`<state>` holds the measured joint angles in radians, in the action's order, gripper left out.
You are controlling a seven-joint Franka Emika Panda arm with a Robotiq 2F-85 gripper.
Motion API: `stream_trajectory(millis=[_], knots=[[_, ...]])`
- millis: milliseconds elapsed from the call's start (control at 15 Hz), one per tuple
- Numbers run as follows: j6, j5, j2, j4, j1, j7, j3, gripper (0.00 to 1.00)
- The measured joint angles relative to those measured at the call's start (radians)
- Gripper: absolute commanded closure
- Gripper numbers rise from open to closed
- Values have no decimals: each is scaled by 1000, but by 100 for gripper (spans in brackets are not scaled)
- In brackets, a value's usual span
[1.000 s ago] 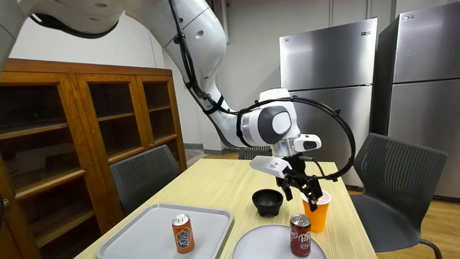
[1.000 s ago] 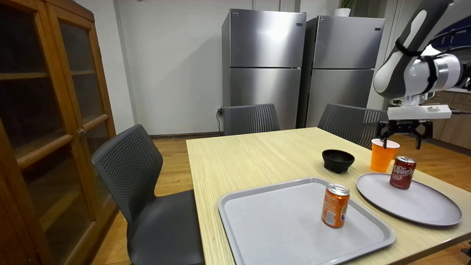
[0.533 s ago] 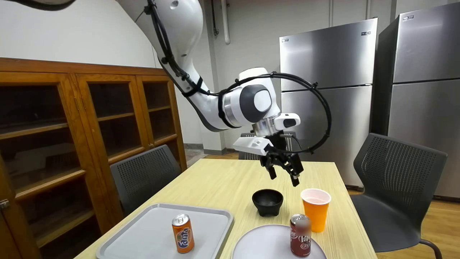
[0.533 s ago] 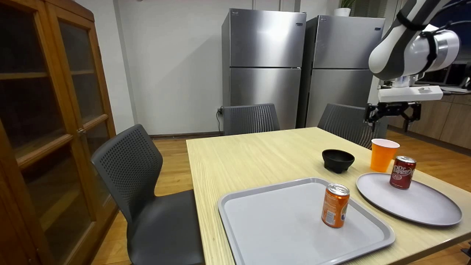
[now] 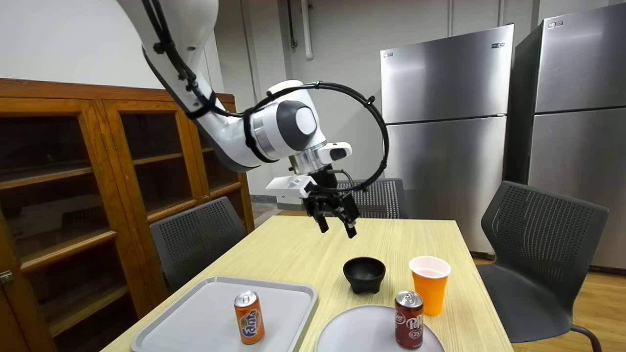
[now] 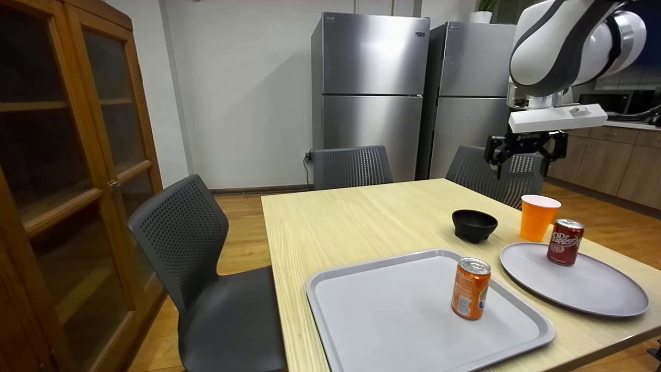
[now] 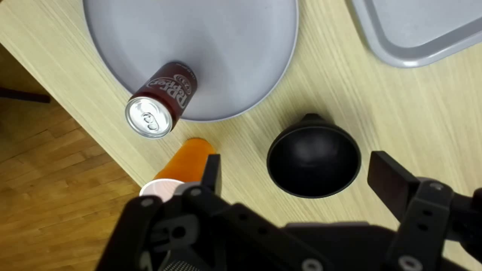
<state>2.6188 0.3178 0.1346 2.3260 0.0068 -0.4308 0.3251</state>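
My gripper (image 5: 338, 231) hangs in the air above the table, open, with nothing between its fingers (image 7: 389, 184). In the wrist view a black footed bowl (image 7: 312, 162) shows below, framed by the two fingers but apart from them. An orange cup with a white inside (image 7: 192, 158) is partly hidden behind a finger there; in an exterior view the cup (image 6: 537, 222) stands upright, uncovered. Beside it a dark red Dr Pepper can (image 5: 409, 320) stands on a round grey plate (image 5: 362, 327). An orange Fanta can (image 5: 249, 318) stands on the grey tray (image 5: 195, 313).
Dark chairs (image 5: 538, 259) surround the pale wooden table (image 6: 361, 222); one chair back (image 6: 508, 173) is behind the gripper. A wooden glass-door cabinet (image 5: 146, 161) lines a wall, and steel refrigerators (image 6: 372, 103) stand at the back.
My gripper has risen and drawn away from the orange cup, moving left in both exterior views, its jaws staying open. The cup, bowl, cans, plate and tray have stayed put.
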Motion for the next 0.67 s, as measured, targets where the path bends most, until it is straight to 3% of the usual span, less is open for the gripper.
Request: stream_trajectory(millis=[667], knots=[[-2,17,-190,214,8,-69,-222,0]])
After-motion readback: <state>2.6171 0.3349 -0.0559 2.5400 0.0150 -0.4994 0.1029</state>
